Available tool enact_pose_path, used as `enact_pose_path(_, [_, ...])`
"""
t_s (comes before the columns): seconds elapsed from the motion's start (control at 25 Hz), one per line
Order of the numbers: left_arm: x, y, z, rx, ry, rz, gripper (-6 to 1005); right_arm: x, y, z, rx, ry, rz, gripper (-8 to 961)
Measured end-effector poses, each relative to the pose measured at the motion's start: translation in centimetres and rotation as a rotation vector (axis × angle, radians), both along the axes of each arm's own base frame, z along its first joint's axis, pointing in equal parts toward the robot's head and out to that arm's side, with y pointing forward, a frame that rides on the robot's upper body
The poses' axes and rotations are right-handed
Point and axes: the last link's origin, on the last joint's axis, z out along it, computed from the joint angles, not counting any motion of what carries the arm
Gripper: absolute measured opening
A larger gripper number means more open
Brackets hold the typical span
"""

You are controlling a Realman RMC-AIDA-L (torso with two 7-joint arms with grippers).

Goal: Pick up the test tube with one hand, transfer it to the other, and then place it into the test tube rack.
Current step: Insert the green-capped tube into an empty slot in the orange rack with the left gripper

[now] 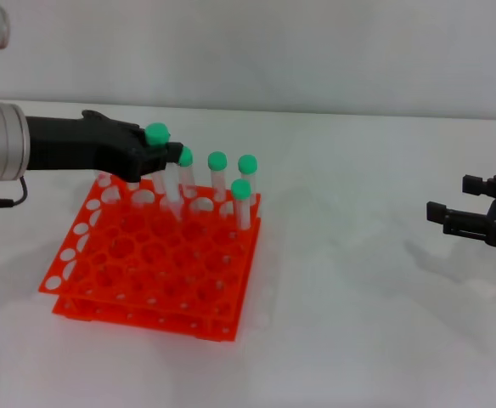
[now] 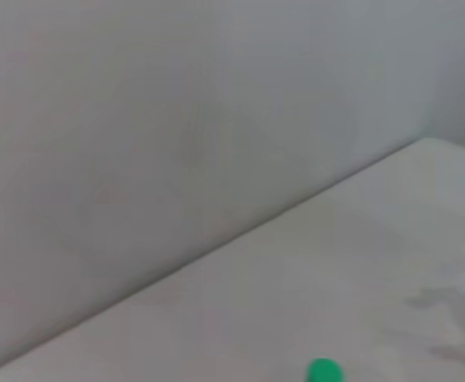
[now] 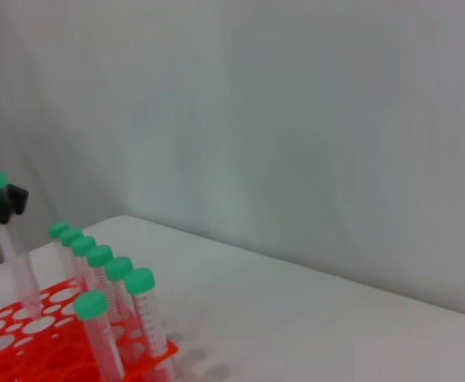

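Observation:
My left gripper (image 1: 158, 158), on the silver arm with the green ring, is shut on a test tube (image 1: 156, 133) just below its green cap. It holds the tube nearly upright over the back left of the orange-red rack (image 1: 138, 280). The right wrist view shows this gripper (image 3: 0, 204), and the clear tube (image 3: 16, 267) reaching down to the rack's (image 3: 17, 346) top tier. Several other green-capped tubes (image 1: 217, 161) stand in the rack's back rows. My right gripper (image 1: 473, 214) is open and empty, low over the table at the far right.
The white table (image 1: 358, 297) ends at a pale wall behind the rack. The left wrist view shows only wall, table, one green cap (image 2: 324, 371) and a black gripper tip at its edges. The rack's front rows of holes hold no tubes.

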Motion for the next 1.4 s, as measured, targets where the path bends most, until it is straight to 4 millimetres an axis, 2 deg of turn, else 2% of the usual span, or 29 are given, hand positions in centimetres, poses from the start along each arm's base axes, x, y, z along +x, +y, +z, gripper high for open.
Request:
enact_pose_path(0.52, [-0.4,1.1,-3.1,-0.013,0.027,-0.042,217,-0.5,0.2,-0.3,-0.008,0.003,0.012,857])
enact_pose_path(0.96, [-0.2,1.7,-3.3,0.008,0.034,-0.052,216,-0.9,0.7,-0.4,-0.011,0.001,0.020,857])
enact_pose_path(1.4, [0.2,2.5,-4.4,-0.020,0.030,-0.060,216,-1.3,1.0,-0.6,-0.016,-0.002,0.032,857])
